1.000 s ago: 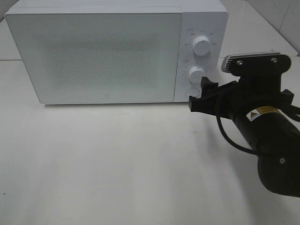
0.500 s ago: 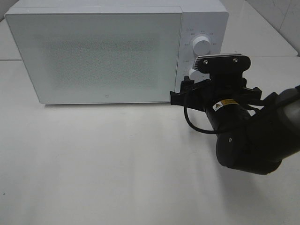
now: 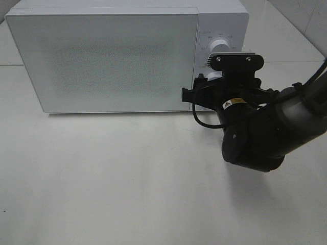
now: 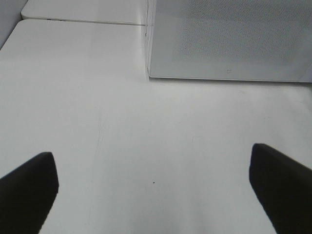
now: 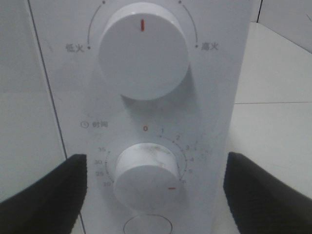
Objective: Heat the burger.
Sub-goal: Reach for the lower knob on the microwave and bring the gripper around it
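- At the front of the white microwave (image 3: 225, 20), on its control strip, the right gripper (image 5: 155, 163) faces the dials with its jaws wide apart and holding nothing
- The wrist view shows the lower timer knob (image 5: 148, 178) in the gap between the two black fingers, which do not touch it
- We cannot see the burger in any view; the door (image 3: 102, 58) is shut and its frosted panel hides the inside, so we judge the burger is most likely already in there
- We judge the step in hand to be setting the heating time
- The knob's red mark points down and to the right, off the zero, so some time may already be dialled in; we cannot tell how much
- If the time is not yet set, the next move calls for closing squarely on the timer knob and twisting it without slipping
- The upper power knob (image 5: 144, 51), red mark straight up, sits close above, and a round button (image 5: 148, 225) just below; a stray finger could nudge either
- Nothing stands between jaws and knob
- The left gripper (image 4: 153, 187) hangs over the bare white table (image 3: 102, 173), well clear of the microwave, jaws wide apart and empty
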